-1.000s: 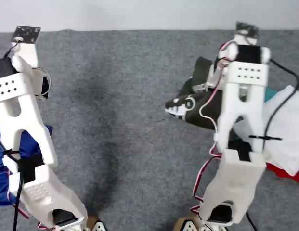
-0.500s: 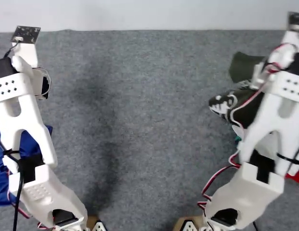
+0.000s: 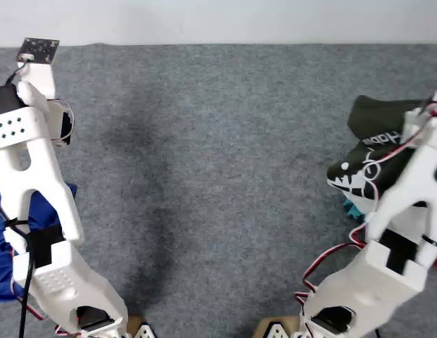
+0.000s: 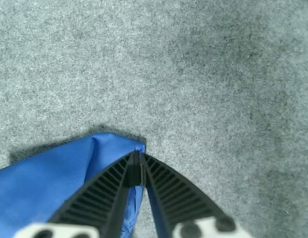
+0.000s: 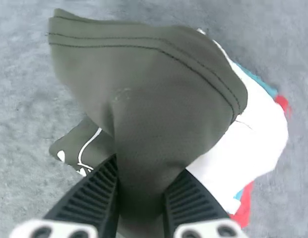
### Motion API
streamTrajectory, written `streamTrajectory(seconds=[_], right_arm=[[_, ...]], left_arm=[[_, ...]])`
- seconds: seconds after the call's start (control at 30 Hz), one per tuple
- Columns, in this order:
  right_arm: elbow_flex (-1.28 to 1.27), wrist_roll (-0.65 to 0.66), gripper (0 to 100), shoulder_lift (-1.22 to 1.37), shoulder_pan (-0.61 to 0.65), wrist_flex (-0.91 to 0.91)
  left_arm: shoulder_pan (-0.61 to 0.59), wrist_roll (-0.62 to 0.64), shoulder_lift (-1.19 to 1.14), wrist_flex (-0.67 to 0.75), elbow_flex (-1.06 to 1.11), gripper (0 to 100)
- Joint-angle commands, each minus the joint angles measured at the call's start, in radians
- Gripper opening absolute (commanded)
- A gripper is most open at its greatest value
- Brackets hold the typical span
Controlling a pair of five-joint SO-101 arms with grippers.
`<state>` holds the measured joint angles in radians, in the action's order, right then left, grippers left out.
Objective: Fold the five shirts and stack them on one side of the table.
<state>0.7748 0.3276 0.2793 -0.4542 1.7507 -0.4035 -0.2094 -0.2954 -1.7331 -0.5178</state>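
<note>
At 8 o'clock on the table (image 3: 204, 141) we see the blue shirt (image 3: 1, 260), partly under the left arm. The left gripper (image 4: 140, 166) hangs over one corner of it, its fingers pressed together at the tips. We cannot tell whether any cloth is caught between them. We judge this shirt light and limp. A corner like this is a fair place to take it, though a pinch on one corner alone would probably let the rest trail and bunch.

The grey covering looks rough, so we expect cloth to drag on it rather than slide.

At 3 o'clock is the dark shirt (image 3: 373, 120), with a white print, at the edge of a heap. The right gripper (image 5: 144, 168) is clamped on a bunch of this cloth, which spreads away from the jaws in a soft hood with hem stitching along its ridge. Under it lie the white shirt (image 5: 250, 144) and slivers of the teal shirt (image 5: 265, 87) and red shirt (image 5: 281, 105).

We take the dark shirt to be soft, thin and unlikely to slip from the ribbed fingers, but with no stiffness to hold a shape. The present hold seems to gather several layers. For a clean fold we would rather grip at the stitched hem or a shoulder seam, where the cloth is firmest. We would also watch that the white shirt is not dragged along.
</note>
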Motion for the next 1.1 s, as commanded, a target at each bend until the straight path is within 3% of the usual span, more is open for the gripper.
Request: streamTrajectory(seconds=[0.0, 0.1, 0.37, 0.53, 0.63, 0.83, 1.07], right_arm=[[0.049, 0.060, 0.9, -0.044, 0.053, -0.024], [0.083, 0.130, 0.9, -0.048, 0.024, -0.051], [0.020, 0.276, 0.9, 0.171, -0.292, -0.130], [0.020, 0.361, 1.1, 0.259, -0.400, -0.134], [0.020, 0.381, 4.5, 0.266, -0.410, -0.124], [0.104, 0.264, 29.6, 0.222, -0.397, -0.007], [0.167, 0.153, 31.3, 0.082, -0.274, 0.045]], left_arm=[[0.000, -0.005, 0.058, -0.021, -0.005, 1], [0.000, -0.005, 0.058, -0.021, -0.007, 1], [0.000, -0.003, 0.058, -0.021, -0.007, 1], [0.020, -0.005, 0.058, -0.021, -0.007, 1], [0.044, -0.005, 0.058, -0.021, -0.007, 1], [0.075, -0.005, 0.058, -0.021, -0.007, 1], [0.074, -0.005, 0.058, -0.021, -0.007, 1]])
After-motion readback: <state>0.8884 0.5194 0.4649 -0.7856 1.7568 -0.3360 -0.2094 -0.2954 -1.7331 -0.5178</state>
